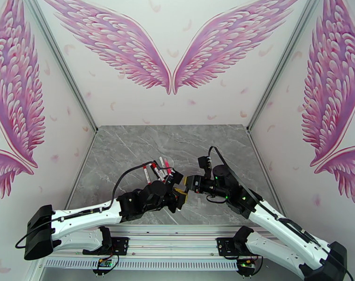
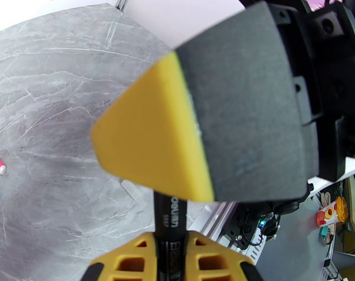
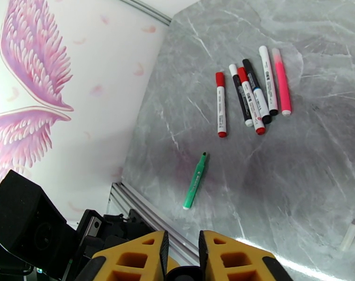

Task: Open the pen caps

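Pad (image 2: 177,132) of right gripper (image 3: 182,239) over far end of black pen (image 2: 171,214); jaws narrow, hold on cap not discernible. Left gripper (image 2: 170,240) clamped on barrel. Green pen (image 3: 196,181) uncapped, whitish cap (image 3: 350,234) well apart. Six pens (image 3: 251,97) clustered, capped. Mostly undone.

Black pen (image 2: 171,225), far end hidden

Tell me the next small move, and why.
Probably pull the right fingers straight away from the left fingers: the left ones clamp the slim black marker pen, and the right ones look closed over its far end, where the cap should sit.
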Tool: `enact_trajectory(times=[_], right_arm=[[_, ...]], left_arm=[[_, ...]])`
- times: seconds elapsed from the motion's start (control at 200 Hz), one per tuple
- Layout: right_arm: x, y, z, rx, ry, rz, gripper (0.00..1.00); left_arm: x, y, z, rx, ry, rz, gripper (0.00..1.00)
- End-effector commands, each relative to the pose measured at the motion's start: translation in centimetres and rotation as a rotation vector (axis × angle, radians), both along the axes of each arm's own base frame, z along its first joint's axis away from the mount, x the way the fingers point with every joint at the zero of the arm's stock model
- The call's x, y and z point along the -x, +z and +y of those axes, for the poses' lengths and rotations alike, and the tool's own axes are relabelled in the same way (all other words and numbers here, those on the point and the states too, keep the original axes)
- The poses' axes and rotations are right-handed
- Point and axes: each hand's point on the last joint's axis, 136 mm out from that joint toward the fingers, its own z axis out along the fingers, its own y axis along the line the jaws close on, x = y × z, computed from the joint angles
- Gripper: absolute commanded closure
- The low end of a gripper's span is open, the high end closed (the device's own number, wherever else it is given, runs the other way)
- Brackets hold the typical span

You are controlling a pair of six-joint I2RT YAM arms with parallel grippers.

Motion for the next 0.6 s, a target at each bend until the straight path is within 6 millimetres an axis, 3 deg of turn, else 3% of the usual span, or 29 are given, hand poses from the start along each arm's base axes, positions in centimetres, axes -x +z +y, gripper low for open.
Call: enact_trajectory(times=[0.0,0.345,0.595], right_arm=[[0.0,1.1,0.1,0.000,0.002,-0.024,0.75],[-0.2,1.1,-0.4,0.024,-0.019,-0.039,0.80],[0.1,2.3,0.3,-0.037,0.012,-0.045,0.83]], left_arm=[[0.0,1.7,-0.8,0.036,-0.012,-0.013,0.87],[0.2,1.5,-0.8,0.033,-0.019,-0.004,0.87],[0.4,1.7,-1.2,0.056,-0.034,0.006,0.71]])
